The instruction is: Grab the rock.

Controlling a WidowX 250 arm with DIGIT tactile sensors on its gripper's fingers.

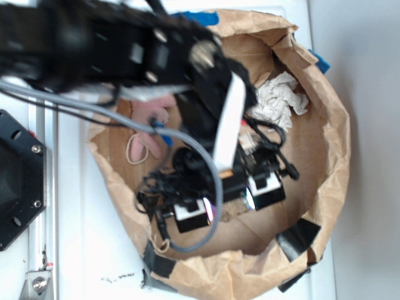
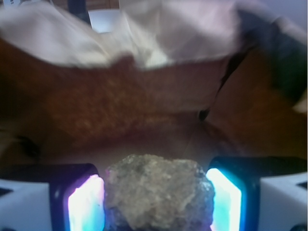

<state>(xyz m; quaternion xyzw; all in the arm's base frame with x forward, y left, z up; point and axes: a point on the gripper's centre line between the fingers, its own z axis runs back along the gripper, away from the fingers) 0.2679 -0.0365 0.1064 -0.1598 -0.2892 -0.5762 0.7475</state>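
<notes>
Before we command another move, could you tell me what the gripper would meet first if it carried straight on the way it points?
The rock already sits between the gripper's fingers. Beyond it, the line probably ends at the paper bag's floor or wall, though depth is unclear in the wrist view.

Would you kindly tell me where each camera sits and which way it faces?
Exterior: sits above the scene, looking down into the paper bag; the black arm and claw show, plus crumpled paper and a rubber band.
Wrist: sits on the arm just behind the claw, looking forward past the lit fingers at the rock between them and the bag wall.
Shared: claw and bag.
</notes>
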